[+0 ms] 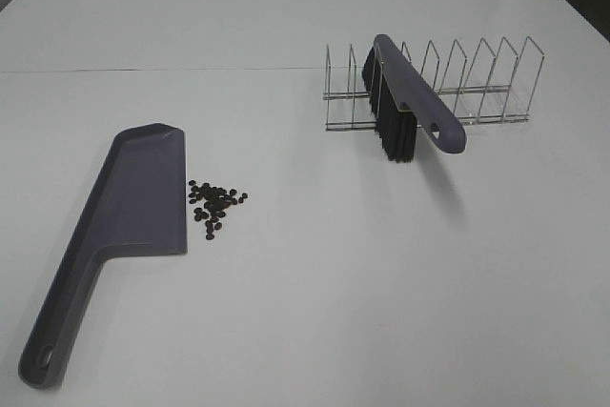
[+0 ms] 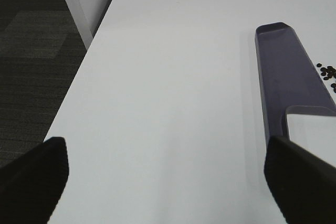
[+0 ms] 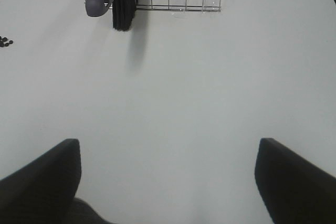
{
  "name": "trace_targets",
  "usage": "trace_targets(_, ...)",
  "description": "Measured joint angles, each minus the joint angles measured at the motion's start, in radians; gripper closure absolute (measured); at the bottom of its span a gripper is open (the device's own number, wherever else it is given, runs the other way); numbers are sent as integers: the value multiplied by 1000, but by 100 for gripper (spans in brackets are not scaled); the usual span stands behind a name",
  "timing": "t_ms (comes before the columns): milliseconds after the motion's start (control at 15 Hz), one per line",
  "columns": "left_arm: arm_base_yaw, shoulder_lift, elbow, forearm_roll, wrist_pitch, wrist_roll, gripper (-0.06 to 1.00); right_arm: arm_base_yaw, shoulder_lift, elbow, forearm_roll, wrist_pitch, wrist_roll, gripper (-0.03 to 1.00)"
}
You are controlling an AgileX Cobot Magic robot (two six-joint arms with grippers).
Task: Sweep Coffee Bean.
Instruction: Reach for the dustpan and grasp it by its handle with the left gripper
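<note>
left end effector [image 2: 165, 150]: released, spread wide, gripping nothing; just two dark fingers [image 2: 34, 177] poking into the left wrist view, hanging over bare tabletop [image 1: 381, 283] near the left edge

right end effector [image 3: 168, 153]: same deal, let go and wide apart with nothing between; hanging over the right half of the tabletop, well apart from everything else

coffee bean [image 1: 215, 205]: loose little cluster, dark brown-black, lying on the tabletop left of the middle and closer to the near edge than the far one; just beside the long straight side of the dustpan, though honestly cannot tell whether the closest ones touch it

dustpan [image 1: 133, 207]: purple-grey, lying flat between the beans and the left edge; handle angled off toward the near-left corner, hang hole at its tip

brush [image 1: 405, 107]: purple-grey back and handle, black bristles; propped at a tilt in the left end of the wire rack, bristles pointing down, handle end with its hole sticking out toward the near edge; well apart from the beans

wire rack [image 1: 477, 83]: thin metal, a row of upright loops; standing in the far-right part of the tabletop, long side running parallel to the far edge

tabletop: plain white, with a faint seam crossing from left edge to right edge just behind the rack
</note>
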State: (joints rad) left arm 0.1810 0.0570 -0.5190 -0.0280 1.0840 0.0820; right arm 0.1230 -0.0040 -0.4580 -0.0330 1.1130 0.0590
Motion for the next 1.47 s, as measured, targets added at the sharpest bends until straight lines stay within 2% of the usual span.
trace_targets(1467,0,0,0,0,0,0,1,0,0,0,0,0,0,20)
